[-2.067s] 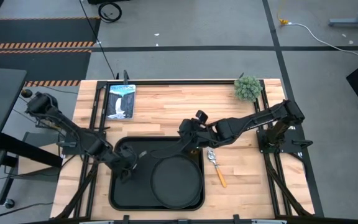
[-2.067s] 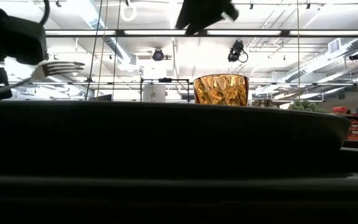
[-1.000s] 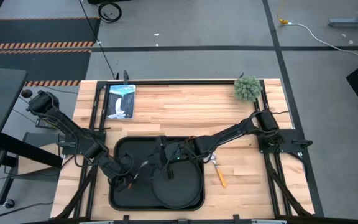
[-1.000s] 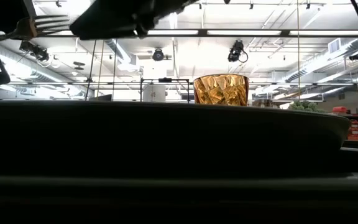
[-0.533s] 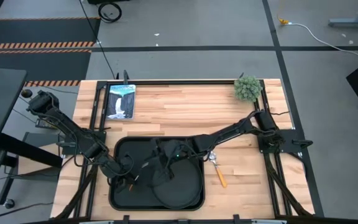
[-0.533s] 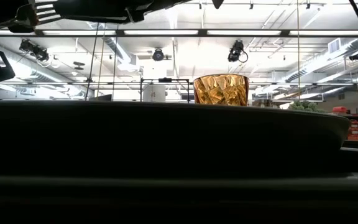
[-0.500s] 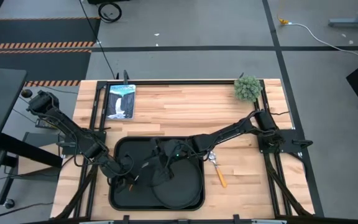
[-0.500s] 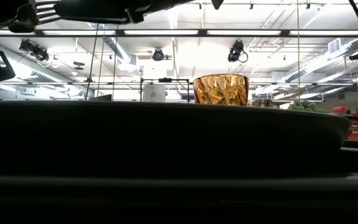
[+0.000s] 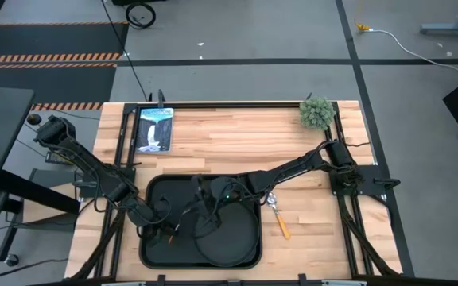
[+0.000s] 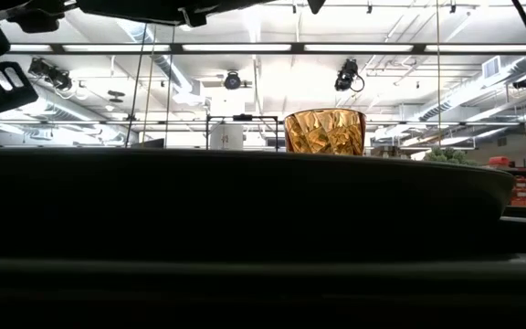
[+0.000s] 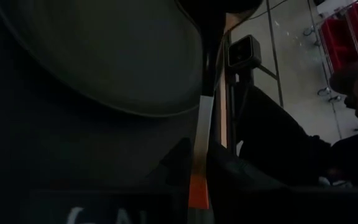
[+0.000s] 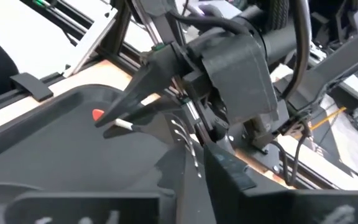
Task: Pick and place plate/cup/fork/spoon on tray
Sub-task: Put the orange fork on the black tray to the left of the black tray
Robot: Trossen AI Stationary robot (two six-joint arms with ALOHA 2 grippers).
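a: going left to right in the high view, what comes first?

b: the left gripper [image 9: 163,232], low over the tray's [image 9: 154,253] eight o'clock corner; its fingers are clamped on the fork [image 11: 199,155] by the red-orange handle, tines pointing out ahead, likely so the fork can be laid flat beside the plate.

a: and next?

b: the right gripper [image 9: 201,208], reaching across from three o'clock to hang over the tray's middle; its wrist view faces the left gripper [image 12: 185,134] and the fork's tines [image 12: 186,144] between its own fingers, but i cannot tell whether they are parted or closed.

a: where are the task's things?

b: the plate [image 9: 229,235] lies flat at the tray's five o'clock; the cup [image 10: 324,132] stands upright in the low view, apparently on the tray, though hidden under the arms from above; the spoon [image 9: 277,214] lies on the bare wood just beside the tray's three o'clock edge, not yet placed.
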